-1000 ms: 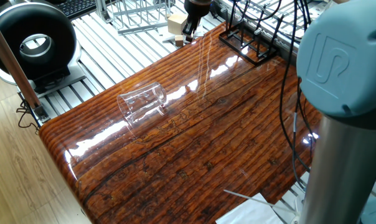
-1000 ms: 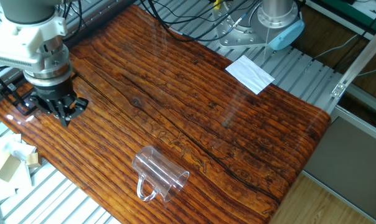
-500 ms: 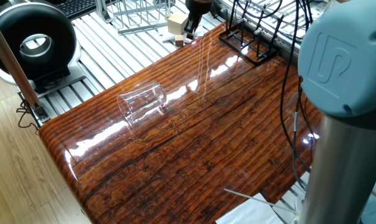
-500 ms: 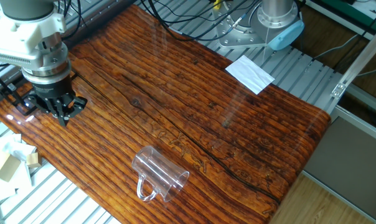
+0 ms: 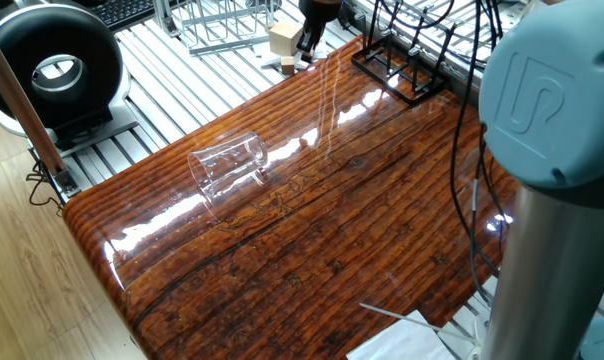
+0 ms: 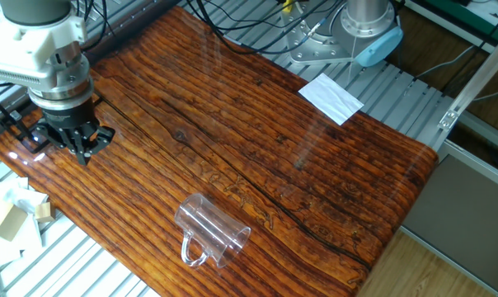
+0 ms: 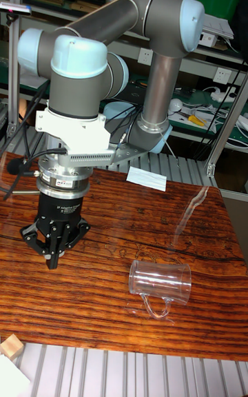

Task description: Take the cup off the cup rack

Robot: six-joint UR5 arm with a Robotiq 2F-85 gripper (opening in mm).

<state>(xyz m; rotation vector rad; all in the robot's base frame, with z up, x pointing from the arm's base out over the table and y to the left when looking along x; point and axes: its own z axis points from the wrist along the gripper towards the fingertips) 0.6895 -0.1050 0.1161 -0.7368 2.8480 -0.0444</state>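
Observation:
The cup (image 5: 227, 165) is a clear glass mug lying on its side on the wooden table (image 5: 362, 230), handle toward the table's edge. It also shows as the cup (image 6: 212, 227) and the cup (image 7: 160, 283). The cup rack (image 5: 397, 65), a small black wire frame, stands bare at the table's far corner. My gripper (image 6: 84, 153) points down well above the wood beside the rack, far from the cup. Its fingers meet in a point with nothing between them, as seen on the gripper (image 7: 53, 259).
Pale wooden blocks (image 5: 282, 38) and a silver wire rack (image 5: 222, 25) sit on the slatted metal surface past the table edge. A white paper (image 6: 331, 97) lies near the arm's base. A black round device (image 5: 52, 65) stands off the table. Cables hang over the rack end.
The gripper has edged very slightly toward the rack end of the table. The cup has stayed in place.

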